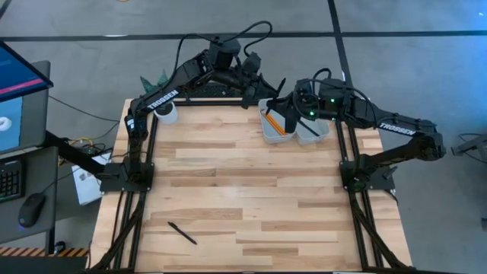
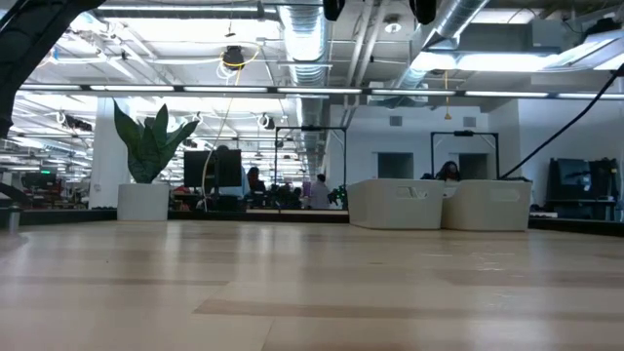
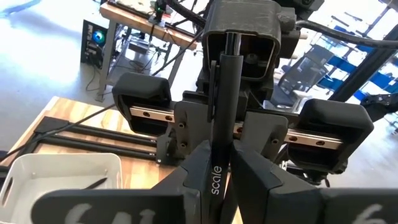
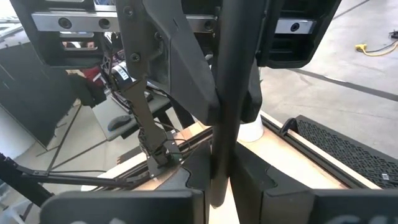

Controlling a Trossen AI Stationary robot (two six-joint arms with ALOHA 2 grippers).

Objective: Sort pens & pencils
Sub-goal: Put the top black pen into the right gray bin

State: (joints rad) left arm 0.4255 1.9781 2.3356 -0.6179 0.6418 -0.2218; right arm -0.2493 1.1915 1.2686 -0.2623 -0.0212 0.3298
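Your left gripper (image 3: 217, 177) and right gripper (image 4: 221, 180) both pinch one pen (image 3: 219, 118) between them: light, stiff, slick, so grip mid-barrel.

Three black pens are in view: one loose pen (image 1: 183, 233) on the tabletop (image 1: 228, 175), one held pen (image 3: 219, 124) gripped at once by the left gripper (image 3: 221, 155) and the right gripper (image 4: 221, 174), and one binned pen (image 3: 93, 183). There are two white bins (image 1: 275, 137). Orange pencils (image 1: 272, 122) lie in one bin, but they are too small to count. There is one white plant pot.
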